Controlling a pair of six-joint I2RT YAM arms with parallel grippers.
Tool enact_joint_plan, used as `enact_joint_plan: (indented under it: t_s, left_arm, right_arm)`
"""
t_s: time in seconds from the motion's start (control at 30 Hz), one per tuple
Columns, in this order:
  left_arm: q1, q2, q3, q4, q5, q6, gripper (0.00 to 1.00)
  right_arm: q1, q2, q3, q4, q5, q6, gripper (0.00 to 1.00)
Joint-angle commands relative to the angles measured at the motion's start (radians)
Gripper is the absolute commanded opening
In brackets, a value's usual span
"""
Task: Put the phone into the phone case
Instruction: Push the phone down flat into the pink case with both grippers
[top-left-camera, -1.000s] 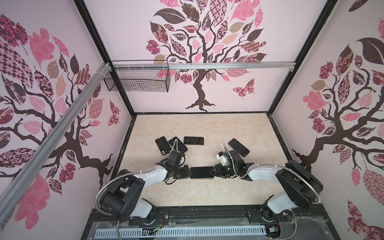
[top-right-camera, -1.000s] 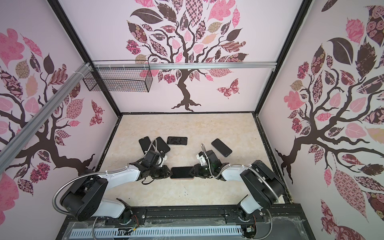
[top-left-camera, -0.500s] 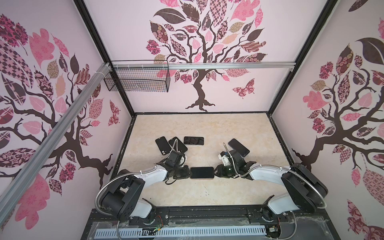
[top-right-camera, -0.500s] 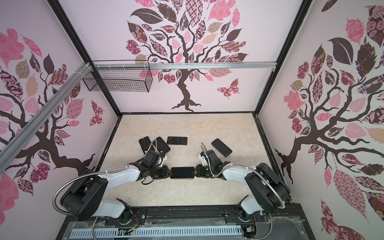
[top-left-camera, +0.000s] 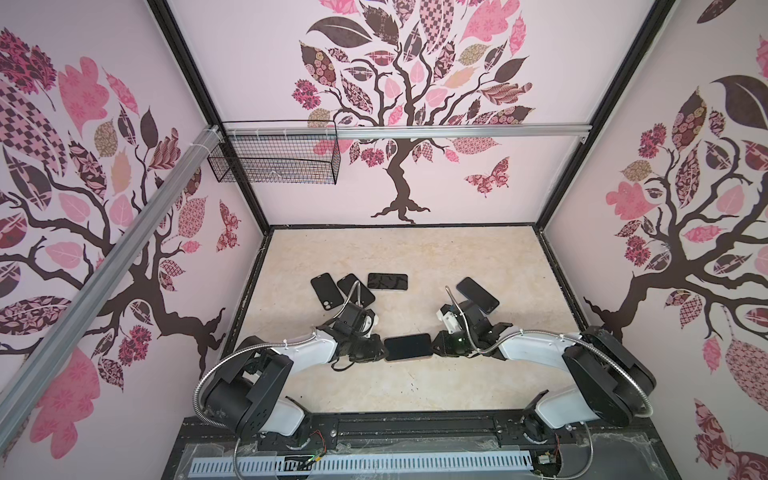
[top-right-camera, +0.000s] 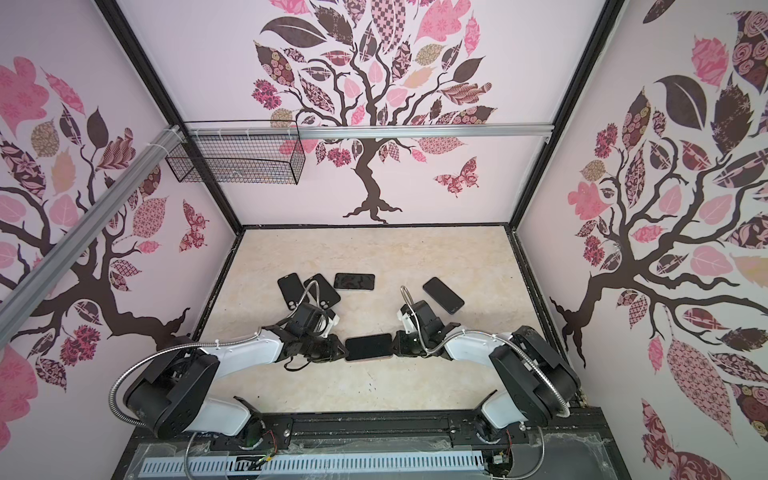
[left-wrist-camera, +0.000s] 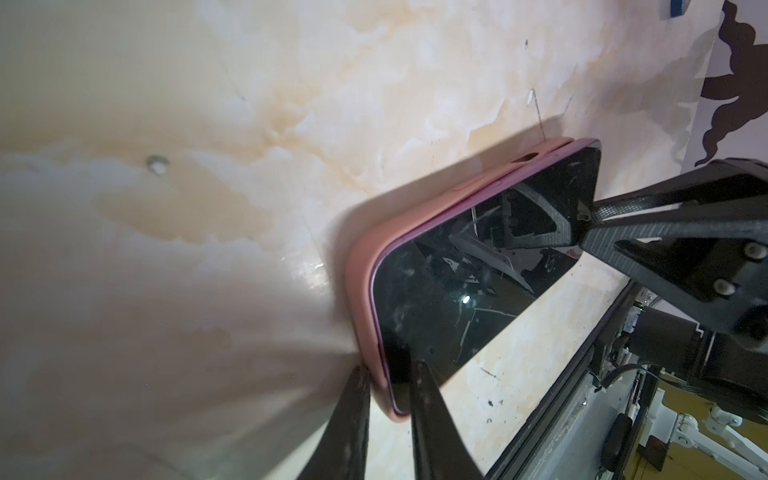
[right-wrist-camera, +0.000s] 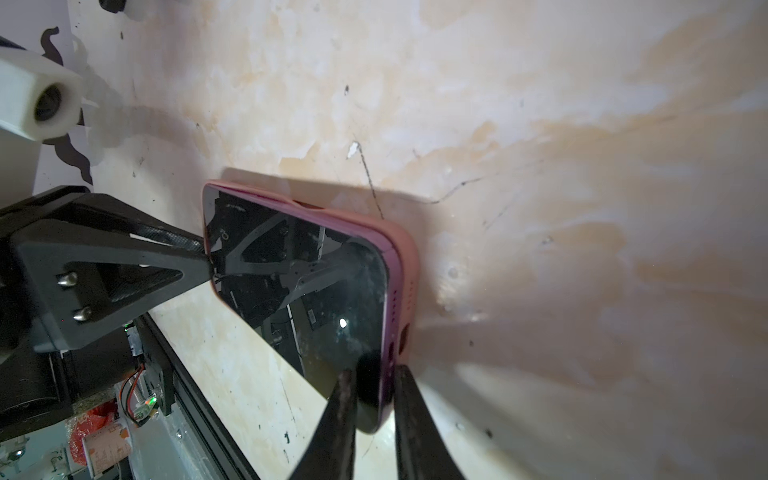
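Right gripper (right-wrist-camera: 374, 370) has drawn back to the right since a second ago, now nipped on the right end of the one phone (top-left-camera: 407, 347), which sits in the one pink phone case (left-wrist-camera: 361, 266) on the table (top-left-camera: 374, 386). Left gripper (left-wrist-camera: 388, 370) pinches the other end. Four spare phones (top-left-camera: 355, 289) behind. Full seating: cannot tell.

Cream marbled bench (top-left-camera: 415, 249), surface scuffed and dark-speckled. Far left: cluster of three black phone-shaped slabs (top-left-camera: 387, 281), lying flat, close together. Far right: single black phone-shaped slab (top-left-camera: 477, 295), flat, well apart. Near centre: black phone in a pink case (top-left-camera: 407, 347); contact with the surface unclear.
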Motion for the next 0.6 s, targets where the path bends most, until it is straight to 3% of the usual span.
enact_joint_plan:
  t_s: [0.0, 0.57]
  left_arm:
    - [-0.016, 0.011, 0.008, 0.016, 0.006, 0.010, 0.21]
    - [-0.017, 0.003, 0.002, 0.021, -0.022, -0.001, 0.20]
  right_arm:
    - [0.002, -0.002, 0.018, -0.010, -0.013, -0.023, 0.16]
    - [0.056, 0.076, 0.042, -0.014, -0.034, -0.041, 0.13]
